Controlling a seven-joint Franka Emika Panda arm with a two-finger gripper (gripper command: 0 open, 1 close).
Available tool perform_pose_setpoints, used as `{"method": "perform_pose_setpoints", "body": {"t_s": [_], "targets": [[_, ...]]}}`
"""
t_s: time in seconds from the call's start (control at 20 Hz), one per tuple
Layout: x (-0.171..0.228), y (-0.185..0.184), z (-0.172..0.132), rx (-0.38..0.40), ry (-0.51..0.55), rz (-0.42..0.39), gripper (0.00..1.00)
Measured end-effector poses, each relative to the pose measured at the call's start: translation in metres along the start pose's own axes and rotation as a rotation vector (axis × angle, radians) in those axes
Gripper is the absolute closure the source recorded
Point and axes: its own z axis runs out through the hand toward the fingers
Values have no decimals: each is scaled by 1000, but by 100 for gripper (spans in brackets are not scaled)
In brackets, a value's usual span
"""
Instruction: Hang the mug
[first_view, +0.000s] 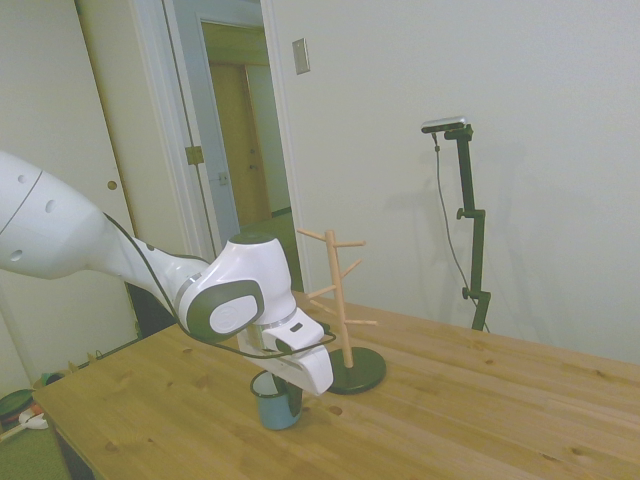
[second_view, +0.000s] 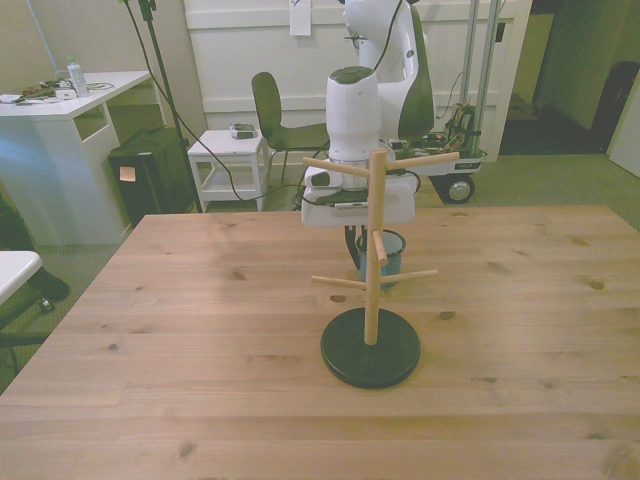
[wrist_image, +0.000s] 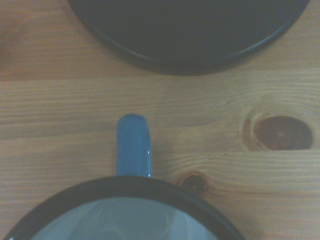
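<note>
So far nothing hangs: the small light-blue enamel mug (first_view: 277, 402) stands upright on the wooden table (first_view: 480, 420), near the black round base of the wooden peg tree (second_view: 371, 345). The gripper (first_view: 284, 392) sits low over the mug; its fingers grasp the mug's wall.

I work in a lab set up in an ordinary room: my arm (second_view: 385, 60) reaches over a wooden table (second_view: 200, 330), with a desk (second_view: 60, 100), chair (second_view: 270, 110), cart (second_view: 228, 160) and cables behind.
</note>
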Motion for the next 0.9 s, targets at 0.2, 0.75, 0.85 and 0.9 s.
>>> {"method": "perform_pose_setpoints", "body": {"t_s": [0.2, 0.75, 0.85, 0.9], "targets": [[-5, -1, -4, -3, 9, -18, 100], [-32, 79, -102, 60, 108, 33, 100], [-30, 95, -119, 69, 121, 47, 100], [-28, 101, -126, 73, 128, 56, 100]]}}
